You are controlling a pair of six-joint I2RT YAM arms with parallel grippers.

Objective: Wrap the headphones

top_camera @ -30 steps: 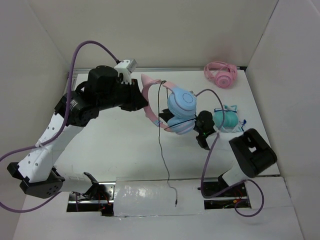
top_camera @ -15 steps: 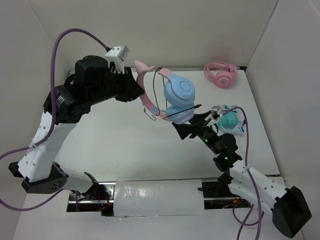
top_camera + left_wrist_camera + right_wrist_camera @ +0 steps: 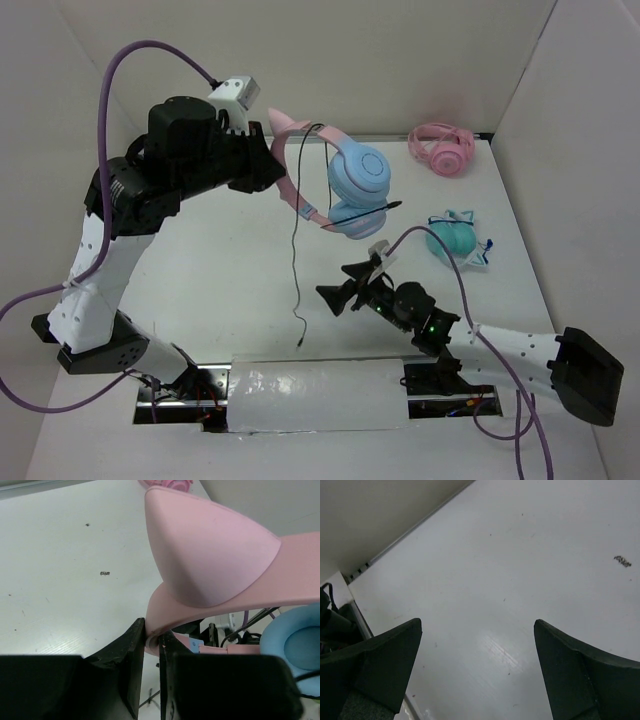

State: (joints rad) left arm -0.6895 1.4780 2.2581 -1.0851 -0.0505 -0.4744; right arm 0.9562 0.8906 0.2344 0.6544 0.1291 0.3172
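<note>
White table (image 3: 230, 280) is lying below; left gripper (image 3: 152, 641) is pinching the headphones (image 3: 360, 175) by the pink headband, holding them aloft, cable (image 3: 293, 260) dangling; right gripper (image 3: 338, 285) is hovering low, fingers spread wide

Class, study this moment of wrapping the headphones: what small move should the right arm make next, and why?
Probably ease the open right gripper left to the cable and close on it: the left gripper holds the headphones aloft by the headband, and the cable dangles loose beside the open jaws.
</note>
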